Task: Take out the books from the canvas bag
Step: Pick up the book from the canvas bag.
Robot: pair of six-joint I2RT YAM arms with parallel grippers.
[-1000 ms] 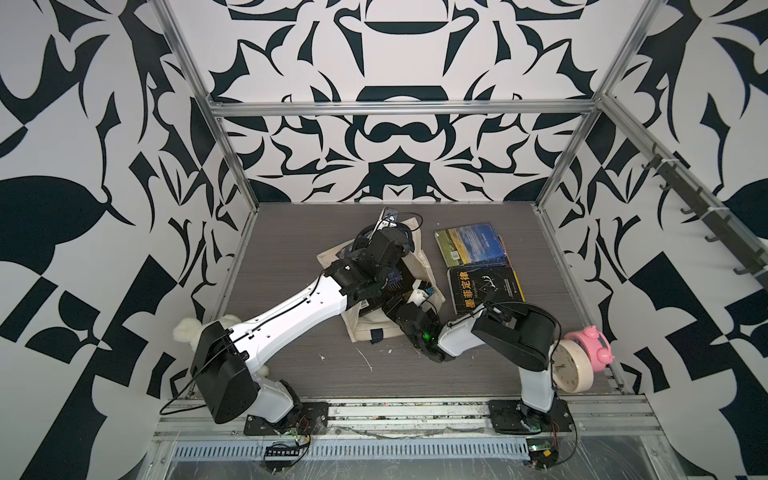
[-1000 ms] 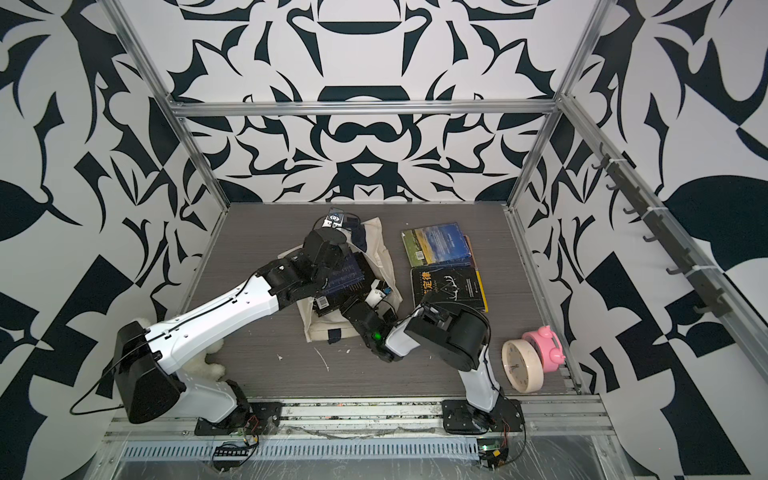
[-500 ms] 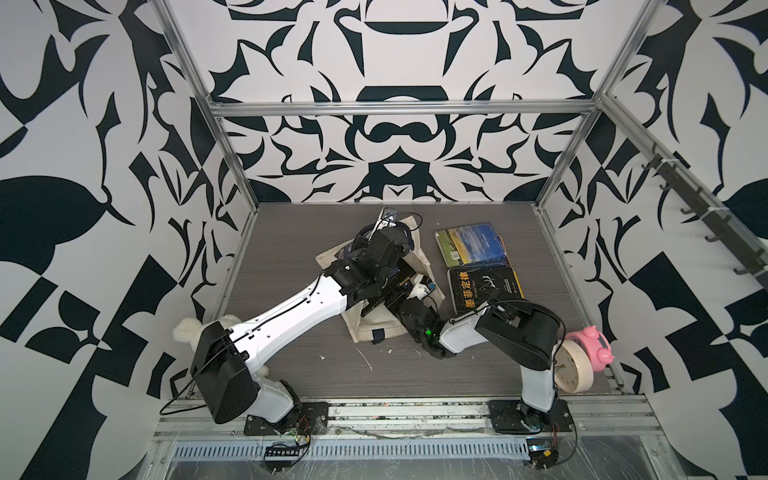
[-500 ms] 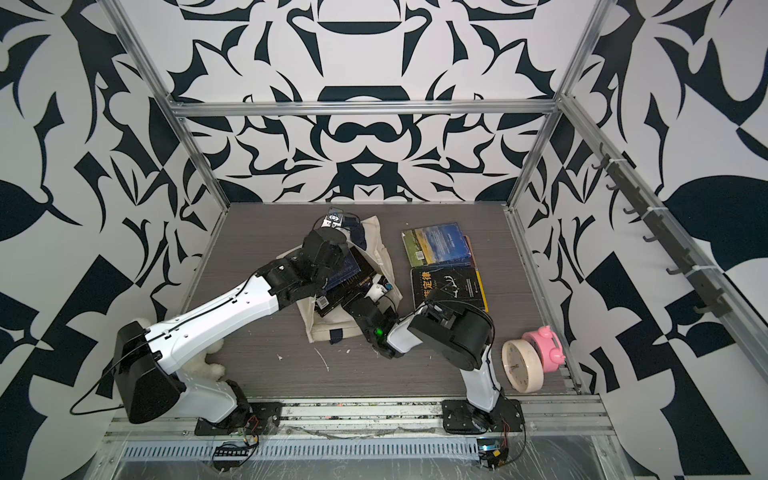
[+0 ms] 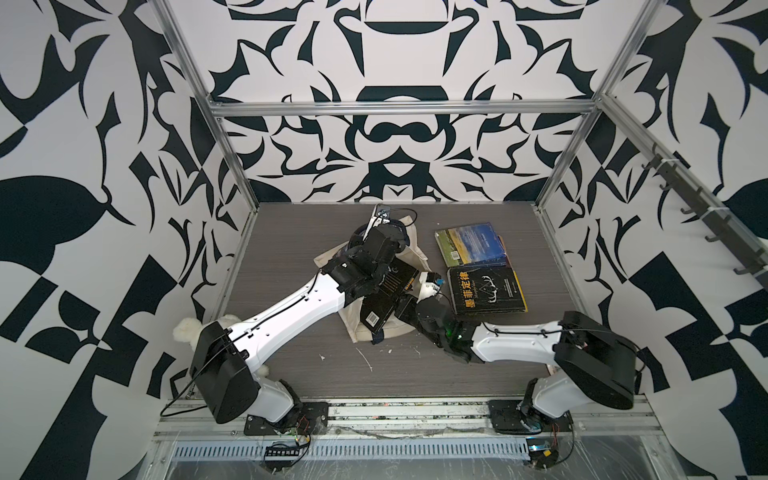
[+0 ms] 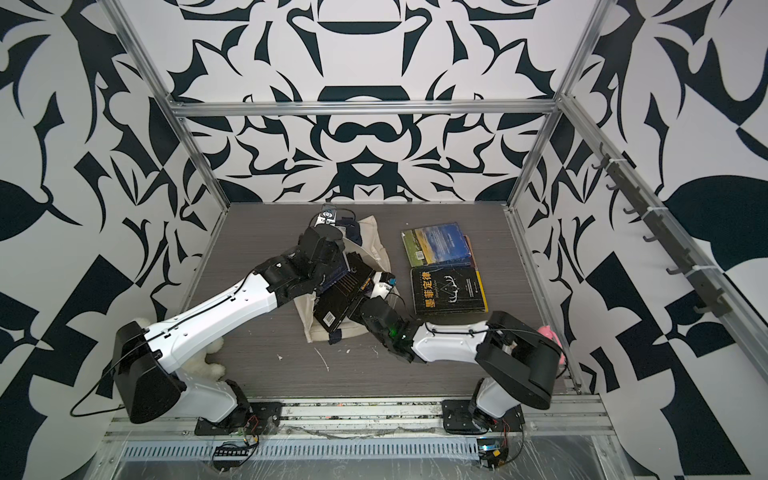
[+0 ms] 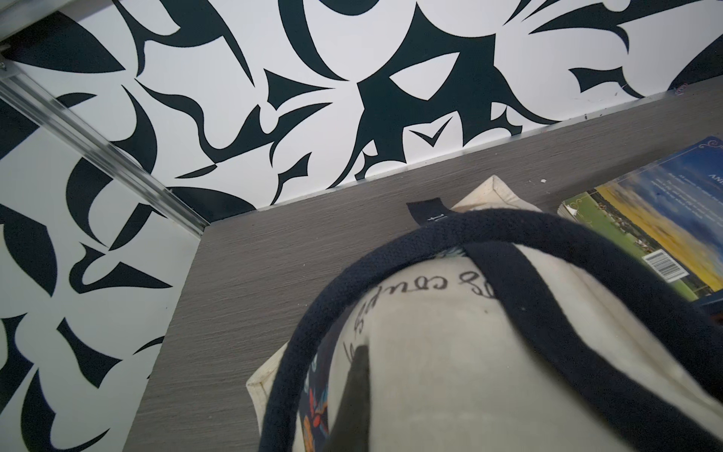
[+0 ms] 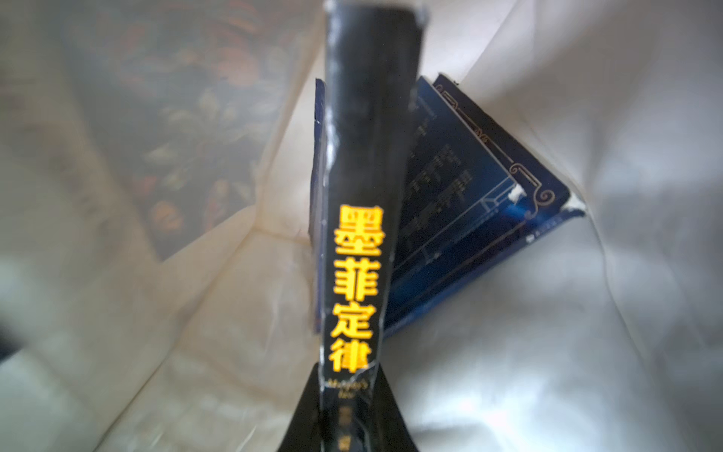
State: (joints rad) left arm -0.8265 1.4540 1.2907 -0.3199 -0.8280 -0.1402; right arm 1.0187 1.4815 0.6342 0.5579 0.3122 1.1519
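The cream canvas bag [image 5: 416, 254] lies mid-table under both arms, also in the other top view [image 6: 376, 245]. My left gripper [image 5: 390, 243] is shut on the bag's upper fabric; one of its fingers [image 7: 357, 391] presses the cloth beside the navy strap [image 7: 508, 223]. My right gripper [image 8: 348, 415] is shut on the spine of a black book [image 8: 362, 195] with yellow lettering, which sticks partly out of the bag's mouth [image 5: 384, 301]. A dark blue book [image 8: 469, 219] lies deeper inside the bag. Two books lie on the table to the right: a blue one [image 5: 471, 245] and a black one [image 5: 486, 289].
A white plush bear [image 5: 187, 330] sits at the front left behind the left arm. A pink object [image 6: 549, 332] shows at the right edge behind the right arm's elbow. Metal frame posts and patterned walls close in the grey table [image 5: 291, 249].
My right jaws have closed onto the black book's spine. My right arm's elbow has swung out to the right, my left arm has barely shifted, and the left grip on the bag is unchanged.
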